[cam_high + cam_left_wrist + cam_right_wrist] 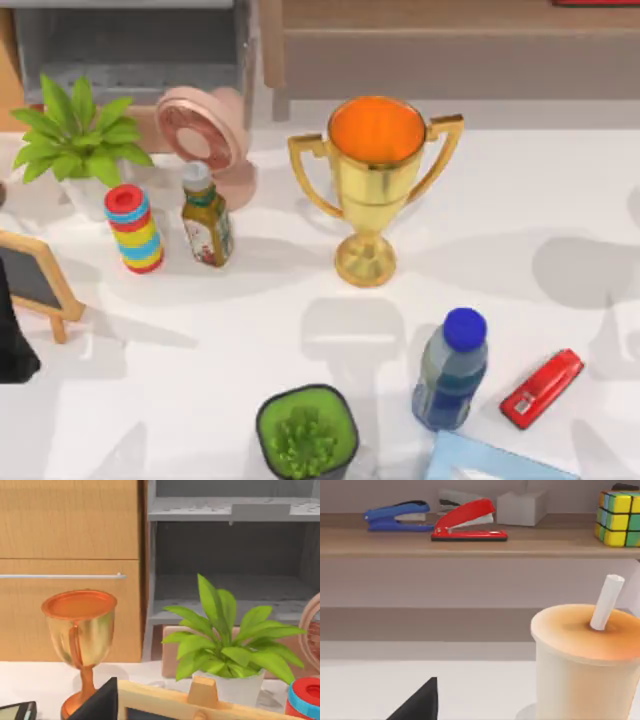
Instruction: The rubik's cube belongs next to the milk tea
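Note:
The rubik's cube [618,519], yellow, green and blue on the faces I see, sits on a wooden shelf [470,542] behind the table in the right wrist view. A small olive-brown bottle with a pale cap and a red-and-white label stands upright at the table's back left, between a stack of coloured rings [134,228] and a gold trophy [372,185]. My left arm [12,340] is parked at the table's left edge. A dark corner of my right gripper [420,702] shows low in its wrist view, far from the cube.
On the shelf lie a blue stapler [397,516], a red stapler [467,521] and a white box [520,507]. The milk tea, a pale cup with a straw [587,665], stands close to my right gripper. The table holds a leafy plant [78,140], fan [205,130], chalkboard [35,280], blue-capped bottle [452,370], red stapler [541,388] and potted plant [306,432].

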